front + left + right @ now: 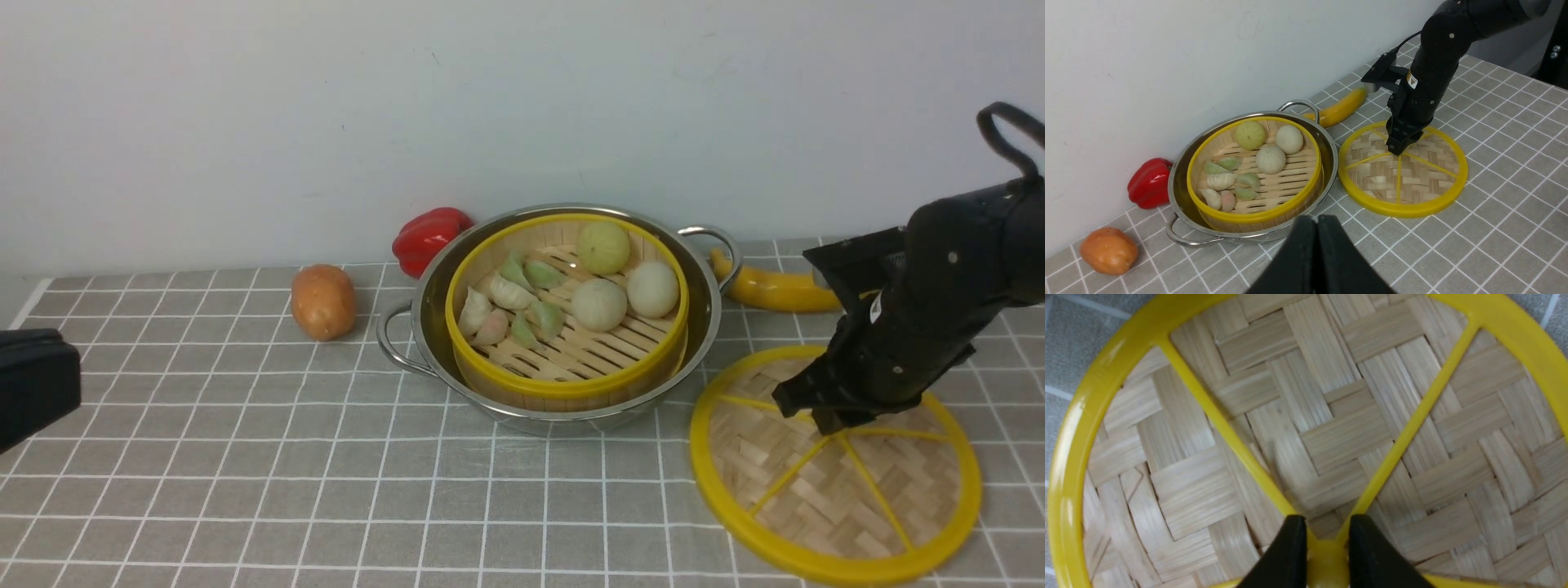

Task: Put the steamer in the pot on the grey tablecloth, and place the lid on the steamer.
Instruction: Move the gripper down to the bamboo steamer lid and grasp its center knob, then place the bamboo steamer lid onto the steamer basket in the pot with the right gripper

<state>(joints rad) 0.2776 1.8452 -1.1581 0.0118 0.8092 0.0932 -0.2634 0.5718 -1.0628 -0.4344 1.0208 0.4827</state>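
The steamer (571, 385), holding toy buns and dumplings, sits inside the steel pot (426, 327) on the grey tablecloth (245, 474). The lid (816, 490) lies on the cloth to the right of the pot. My right gripper (829, 420) is down on the lid's centre. In the right wrist view its fingers (1290, 551) are closed on either side of the yellow centre knob (1327, 559). My left gripper (1316, 222) is shut and empty, well back from the pot at the left edge of the front view (33, 384).
A red pepper (429, 237) lies behind the pot at its left. A potato (323, 302) lies left of the pot. A banana (775, 290) lies behind the lid. A white wall stands close behind.
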